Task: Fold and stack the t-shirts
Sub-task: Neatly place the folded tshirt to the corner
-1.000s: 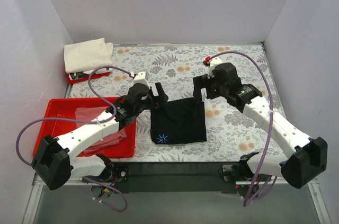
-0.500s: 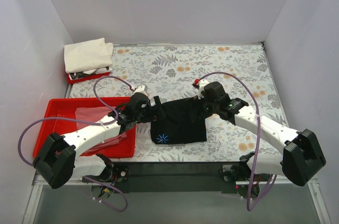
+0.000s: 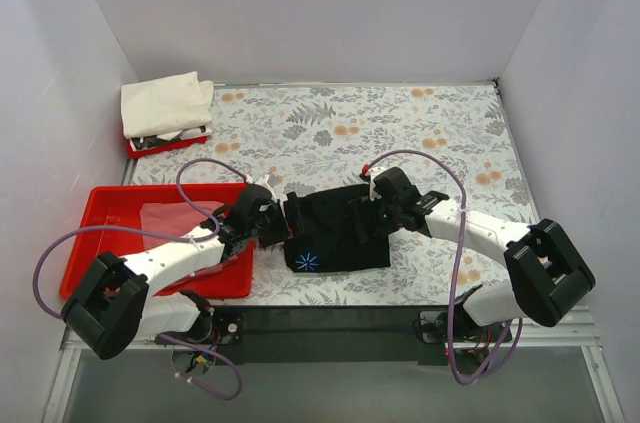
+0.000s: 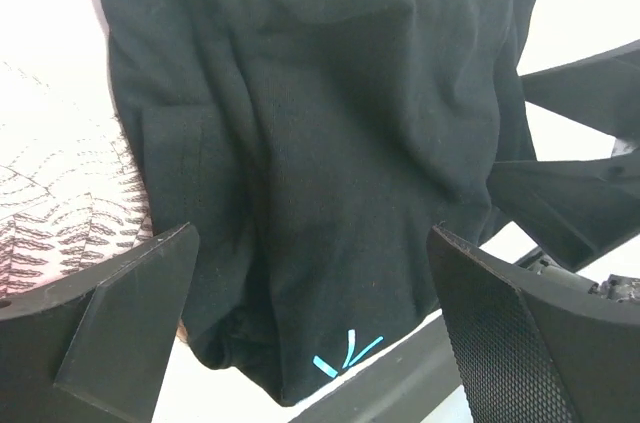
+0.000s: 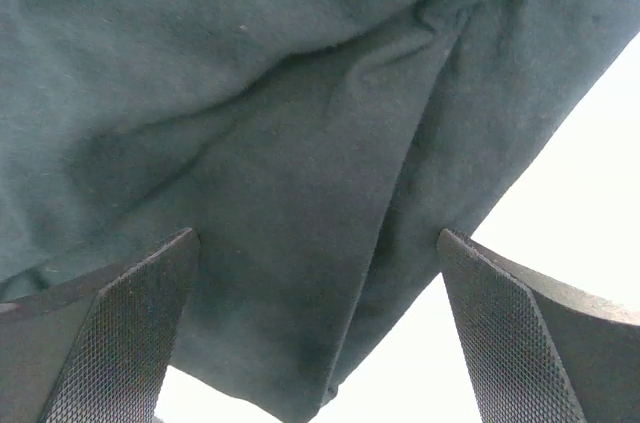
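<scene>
The black t-shirt (image 3: 335,235) lies folded on the table's near middle, with a small blue mark near its front left corner. My left gripper (image 3: 286,219) is open and low over the shirt's left edge. In the left wrist view the black shirt (image 4: 330,143) and its blue mark (image 4: 345,353) lie between the spread jaws of the left gripper (image 4: 311,233). My right gripper (image 3: 366,215) is open and low at the shirt's right edge. In the right wrist view the black cloth (image 5: 300,143) lies under the right gripper (image 5: 315,235). The pink t-shirt (image 3: 178,223) lies in the big red tray (image 3: 110,205). The cream-white t-shirt (image 3: 165,103) lies folded at the back left.
A small red tray (image 3: 150,146) sits under the cream-white shirt at the back left corner. White walls close the table on three sides. The right arm's fingers (image 4: 580,143) show at the right of the left wrist view.
Both arms have dropped and moved toward the near side from above the black shirt's far edge to its left and right edges. Both grippers stay open. The shirt's top edge looks slightly bunched.
</scene>
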You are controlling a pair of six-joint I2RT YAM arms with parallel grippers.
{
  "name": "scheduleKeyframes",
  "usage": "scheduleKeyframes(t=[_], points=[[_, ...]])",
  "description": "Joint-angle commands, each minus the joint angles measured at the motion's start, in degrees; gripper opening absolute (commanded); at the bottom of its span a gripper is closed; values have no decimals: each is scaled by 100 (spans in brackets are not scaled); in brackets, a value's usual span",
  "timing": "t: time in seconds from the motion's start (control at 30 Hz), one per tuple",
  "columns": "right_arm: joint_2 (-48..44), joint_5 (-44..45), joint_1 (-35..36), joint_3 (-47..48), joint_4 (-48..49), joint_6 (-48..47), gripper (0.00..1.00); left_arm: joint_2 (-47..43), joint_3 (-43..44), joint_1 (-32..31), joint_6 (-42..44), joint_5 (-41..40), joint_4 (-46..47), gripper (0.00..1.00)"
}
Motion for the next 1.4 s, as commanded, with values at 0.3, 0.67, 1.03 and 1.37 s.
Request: scheduleKeyframes(t=[0.3,0.67,1.03,1.37], points=[[330,372,42,19,286,25,95,-553,75,-62,-139,-1308,-908,91],[533,354,42,-43,453,-63,95,123,402,-308,-262,-1292,-1279,91],[515,310,42,-51,505,-72,95,466,-20,-484,-754,-547,-479,92],[515,257,42,-113,505,-20,95,413,-354,-853,-1334,-544,462,92]])
